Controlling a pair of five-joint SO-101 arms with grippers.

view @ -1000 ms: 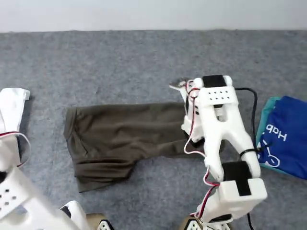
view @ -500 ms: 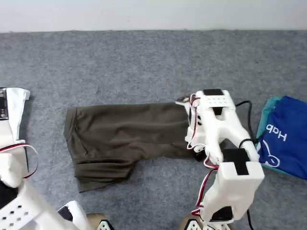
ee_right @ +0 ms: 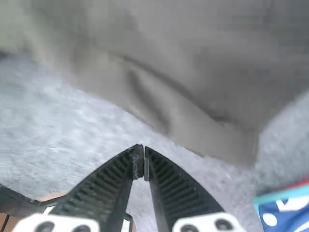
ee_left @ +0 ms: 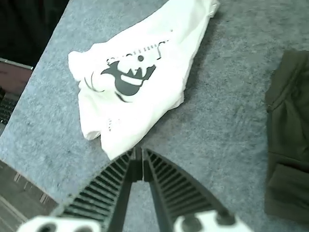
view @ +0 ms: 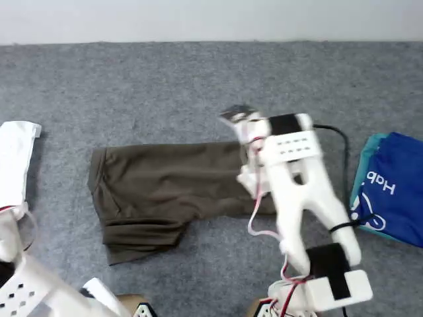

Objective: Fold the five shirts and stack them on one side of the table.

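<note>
Bench (view: 198,79): the olive shirt (view: 172,191) lies in the middle, long axis running side to side. The right end effector (ee_right: 139,166) is closed and empty and hangs at the shirt's right end, so the right arm is nearer. The left end effector (ee_left: 138,164) is likewise closed on nothing and faces the white shirt (ee_left: 140,82).

The table (view: 198,72) has a grey, felt-like surface. Two garments lie directly on it: an olive shirt (view: 165,188) at the centre (flattened, with creases) and a white shirt (view: 14,158) at the left edge; a blue shirt (view: 390,188) lies on top of a stack at the right edge.
</note>
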